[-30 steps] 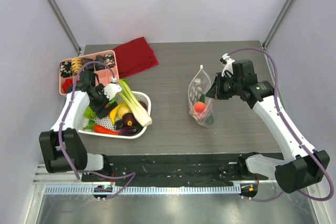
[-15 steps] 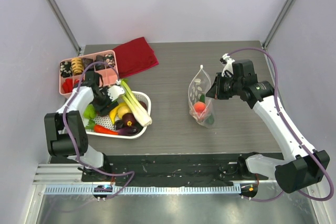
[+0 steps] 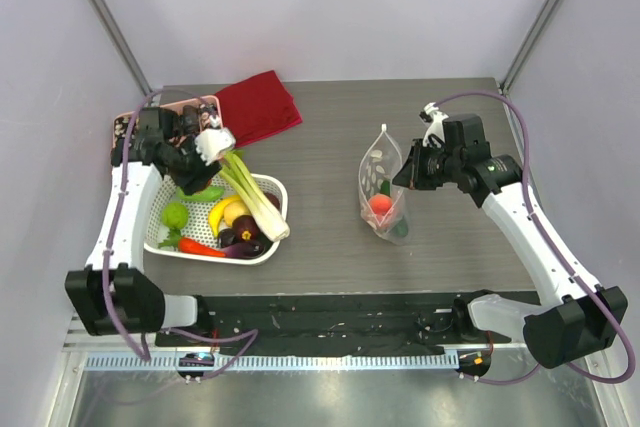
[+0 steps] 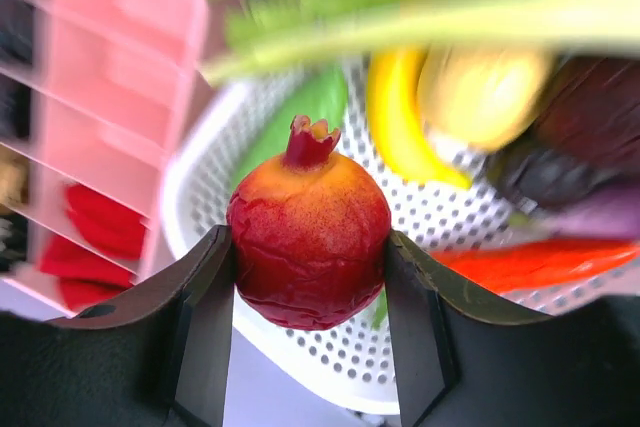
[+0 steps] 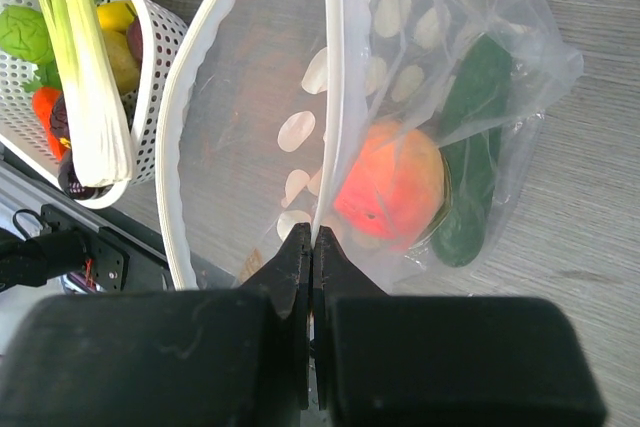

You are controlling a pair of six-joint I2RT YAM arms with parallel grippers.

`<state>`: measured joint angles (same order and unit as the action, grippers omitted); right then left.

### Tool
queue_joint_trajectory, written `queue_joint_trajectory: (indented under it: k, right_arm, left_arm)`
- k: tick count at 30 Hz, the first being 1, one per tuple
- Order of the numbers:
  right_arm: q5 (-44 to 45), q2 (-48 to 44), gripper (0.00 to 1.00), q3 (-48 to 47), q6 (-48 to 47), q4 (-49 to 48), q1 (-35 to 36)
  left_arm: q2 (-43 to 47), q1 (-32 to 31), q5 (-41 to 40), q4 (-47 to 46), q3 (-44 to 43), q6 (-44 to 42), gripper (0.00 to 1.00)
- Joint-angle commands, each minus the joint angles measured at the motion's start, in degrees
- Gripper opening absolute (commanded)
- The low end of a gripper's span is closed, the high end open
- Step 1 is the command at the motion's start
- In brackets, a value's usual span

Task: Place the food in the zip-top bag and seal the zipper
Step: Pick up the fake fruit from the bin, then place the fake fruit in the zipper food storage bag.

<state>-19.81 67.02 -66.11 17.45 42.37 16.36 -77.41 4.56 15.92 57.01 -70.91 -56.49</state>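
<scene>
- At the far left of the table stands a pink compartment tray, with a red cloth just beside it. Neither belongs to your job.
- Your left gripper is pinching a toy pomegranate from both sides, its pads flat on the flanks and the crown pointing up. The fruit hangs over the left part of the white basket, so I judge it is the piece meant to go to the bag next.
- Inside the basket lie the leek, the banana and the eggplant, not yet moved.
- Right of centre, the zip-top bag stands upright on the table, well apart from the basket. A peach and a cucumber already sit at its bottom.
- Your right gripper has its jaws pressed together on one lip of the zipper. It seems to hold this lip up so that the mouth gapes and food can drop in. The other lip bows away, so the seal is not yet made.
</scene>
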Motion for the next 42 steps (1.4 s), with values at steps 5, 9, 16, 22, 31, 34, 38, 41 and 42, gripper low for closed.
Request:
queue_joint_trajectory:
  k: [5,9,16,22,31,34,38,41,42]
  right_arm:
    - [-0.4,-1.3,0.01,0.0,-0.1,-2.3,-0.3]
    - [0.4,-1.3,0.01,-0.4,-0.1,-2.0,-0.4]
    - [0.4,-1.5,0.01,-0.6,0.1,-1.9,-0.7]
    - [0.9,-1.4,0.01,-1.5,-0.1,-1.2,-1.4]
    - [0.5,-1.9,0.01,-0.8,-0.5,-0.6,-1.9]
    - [0.5,-2.3,0.01,-0.9,-0.9,-0.4,-2.0]
    - [0.4,-3.5,0.01,-0.4,-1.5,0.1,-2.0]
    - [-0.1,-4.2,0.01,0.4,-1.5,0.1,-2.1]
    - [-0.4,-4.3,0.01,0.5,-1.5,0.1,-2.0]
  left_arm:
    - [1.8,-28.0,11.8,-6.9,-19.5,29.6,0.31]
    - [-3.6,-40.6,8.9,-22.2,-22.9,45.0,0.33]
    - [-18.4,-51.3,5.9,-31.2,-30.7,55.7,0.35]
    - [-27.9,-53.2,-0.1,-29.3,-34.4,54.5,0.43]
    - [-22.2,-50.7,1.5,-25.2,-34.3,53.8,0.98]
    - [-14.1,-45.5,6.7,-22.0,-29.5,52.9,1.0]
    - [-0.4,-32.6,17.1,-12.5,-18.1,47.6,0.98]
    - [4.1,-22.2,18.4,4.6,-15.0,34.6,0.96]
    - [7.0,-20.1,18.9,8.5,-13.8,30.7,0.94]
